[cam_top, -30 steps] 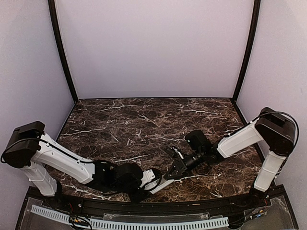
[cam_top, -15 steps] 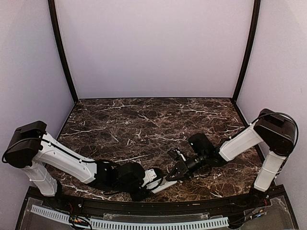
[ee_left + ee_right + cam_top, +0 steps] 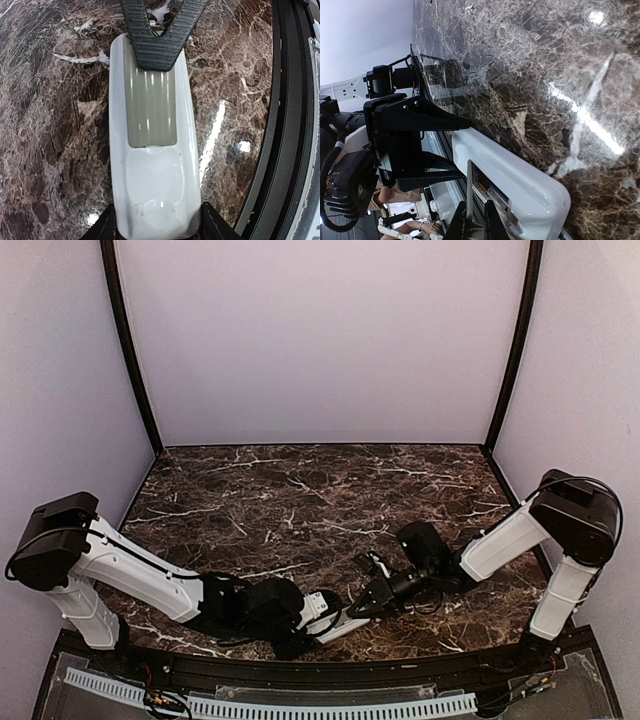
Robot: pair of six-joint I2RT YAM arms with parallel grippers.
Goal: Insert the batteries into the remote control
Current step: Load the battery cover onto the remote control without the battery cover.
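Observation:
The white remote control (image 3: 150, 185) lies back up near the table's front edge, a small pale shape in the top view (image 3: 341, 623). My left gripper (image 3: 159, 229) is shut on its near end, one jaw on each side. A thin greyish cover (image 3: 150, 112) lies over the compartment. My right gripper (image 3: 157, 50) is shut on the cover's far edge. In the right wrist view the cover (image 3: 469, 187) shows edge-on between the right gripper (image 3: 475, 222) fingers, slightly lifted from the remote control (image 3: 520, 172). A battery (image 3: 498, 198) shows inside the opening.
Dark marble table (image 3: 300, 490) with pale walls on three sides. A black rail (image 3: 290, 125) runs along the near edge, right of the remote. Both arms meet low at the front centre (image 3: 350, 612).
The right arm has swung a little toward the front edge and the remote. The left jaws have narrowed slightly on the remote's end.

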